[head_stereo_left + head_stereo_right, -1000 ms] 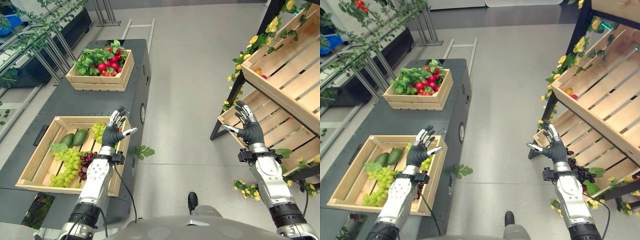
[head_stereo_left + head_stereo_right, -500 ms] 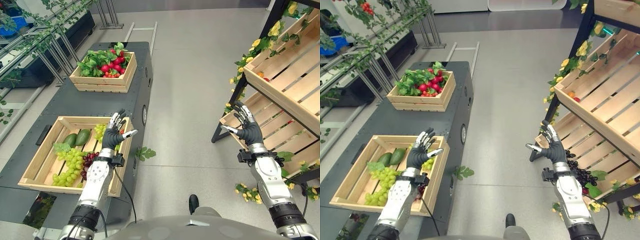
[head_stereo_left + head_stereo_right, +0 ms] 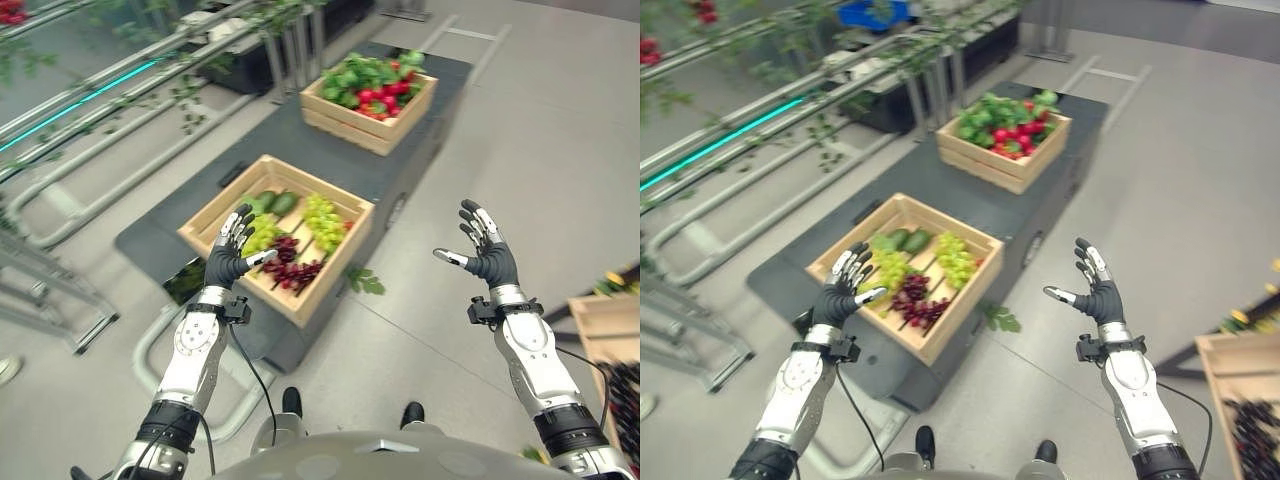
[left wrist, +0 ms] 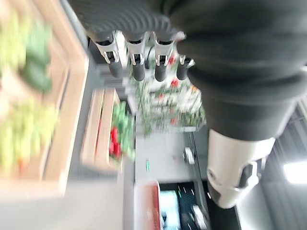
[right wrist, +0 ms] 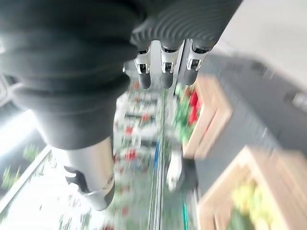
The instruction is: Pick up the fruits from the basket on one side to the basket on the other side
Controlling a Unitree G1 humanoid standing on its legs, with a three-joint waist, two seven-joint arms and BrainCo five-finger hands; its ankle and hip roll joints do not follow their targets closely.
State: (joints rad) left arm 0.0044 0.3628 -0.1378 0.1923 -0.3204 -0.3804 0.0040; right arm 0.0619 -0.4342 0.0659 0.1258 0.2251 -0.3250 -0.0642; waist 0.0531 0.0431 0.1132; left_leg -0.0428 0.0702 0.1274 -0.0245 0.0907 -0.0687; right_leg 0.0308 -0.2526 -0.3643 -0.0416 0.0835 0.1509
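— Left hand (image 3: 228,262)?
— Raised, fingers spread and straight, thumb out to the side. Holding nothing, touching nothing. Hanging above the near left corner of the nearer wooden crate (image 3: 225,232).
— And the right hand (image 3: 484,255)?
— Same pose: fingers spread wide, thumb apart, empty. Up over the grey floor (image 3: 520,150), well apart from the crates.
— Fruit?
— All lying in the nearer crate on the dark tabletop (image 3: 260,145): green grapes (image 3: 322,220), dark grapes (image 3: 290,270), and avocados (image 3: 275,203) toward the far corner. Another pale green bunch (image 3: 890,268) just past the left hand's fingertips.
— Anything else on the tabletop?
— A second crate (image 3: 363,130) at the far end, packed with red radishes (image 3: 378,97) and green leaves. Also a loose green leaf (image 3: 366,282) down on the floor beside the tabletop's edge.
— To the right?
— Corner of another wooden crate (image 3: 1220,385) with dark grapes inside.
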